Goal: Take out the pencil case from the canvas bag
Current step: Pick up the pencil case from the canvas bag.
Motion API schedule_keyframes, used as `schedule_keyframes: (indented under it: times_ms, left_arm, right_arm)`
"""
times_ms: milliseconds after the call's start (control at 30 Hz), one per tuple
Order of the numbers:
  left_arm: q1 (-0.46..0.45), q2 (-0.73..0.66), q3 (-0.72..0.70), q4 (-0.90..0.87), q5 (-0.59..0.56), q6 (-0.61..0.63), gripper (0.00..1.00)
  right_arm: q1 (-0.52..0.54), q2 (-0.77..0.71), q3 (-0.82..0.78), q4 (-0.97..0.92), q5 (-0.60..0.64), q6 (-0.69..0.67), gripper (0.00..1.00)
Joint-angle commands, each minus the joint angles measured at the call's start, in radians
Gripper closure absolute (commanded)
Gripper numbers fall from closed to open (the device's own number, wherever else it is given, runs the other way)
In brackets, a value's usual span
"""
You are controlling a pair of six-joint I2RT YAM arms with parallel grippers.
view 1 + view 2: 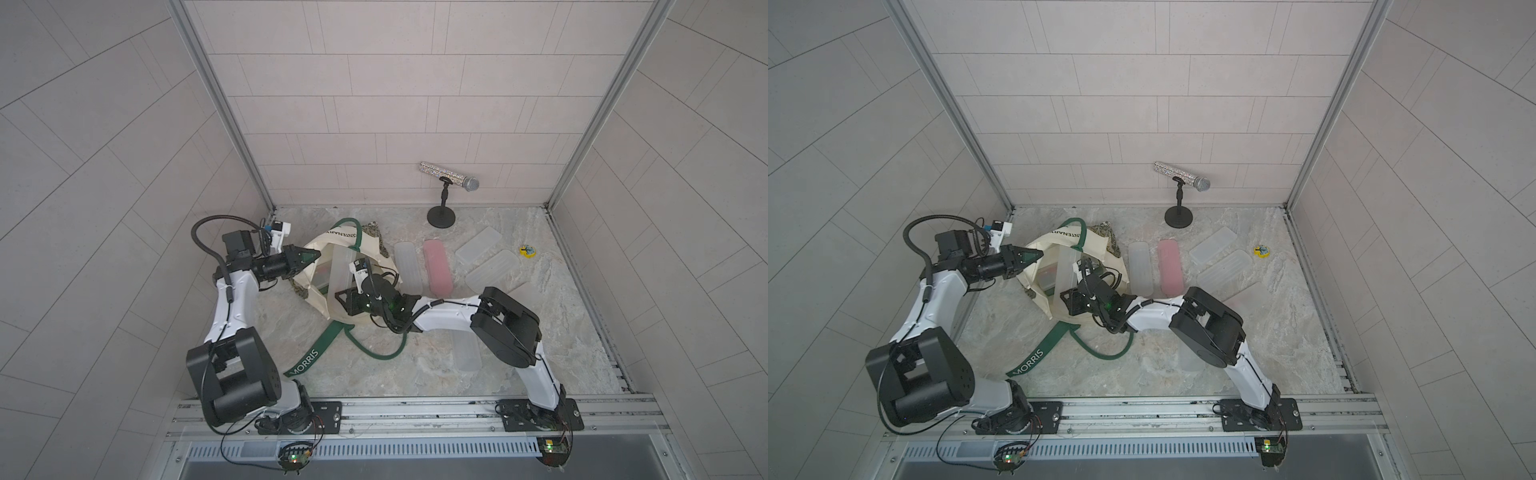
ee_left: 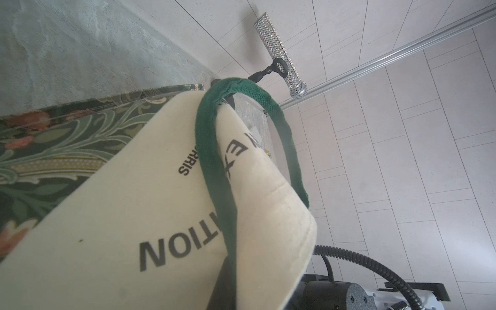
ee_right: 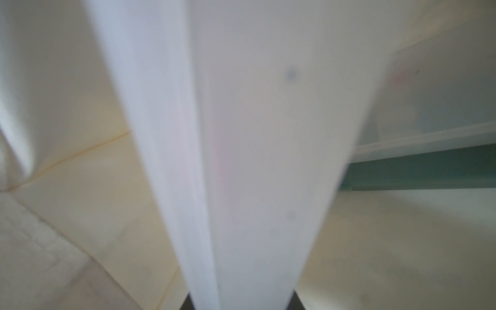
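At the canvas bag (image 1: 332, 241) mouth, the left end effector (image 1: 311, 256) pinches its rim and the right end effector (image 1: 340, 301) clamps the pencil case (image 1: 338, 270) — half out, not yet clear.

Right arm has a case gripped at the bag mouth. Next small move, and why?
Probably lift the right gripper upward, out of the mouth: it is shut on the translucent pencil case, whose far end sits inside the canvas bag, while the left gripper pinches the rim, holding it open.
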Motion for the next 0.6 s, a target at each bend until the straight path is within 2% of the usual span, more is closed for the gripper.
schedule_keyframes:
  times_ms: [0, 167, 567]
  left_arm:
    - [-0.001, -0.038, 0.0, 0.054, 0.051, -0.002, 1.0]
    - [-0.001, -0.043, -0.005, 0.067, 0.049, -0.013, 1.0]
    - [-0.001, -0.051, -0.016, 0.093, 0.044, -0.036, 1.0]
  right_arm:
    - [0.0, -0.07, 0.013, -0.053, -0.032, -0.042, 0.71]
    - [-0.001, -0.114, -0.016, -0.103, -0.032, -0.069, 0.71]
    - [-0.013, -0.195, -0.131, -0.077, -0.072, -0.05, 0.71]
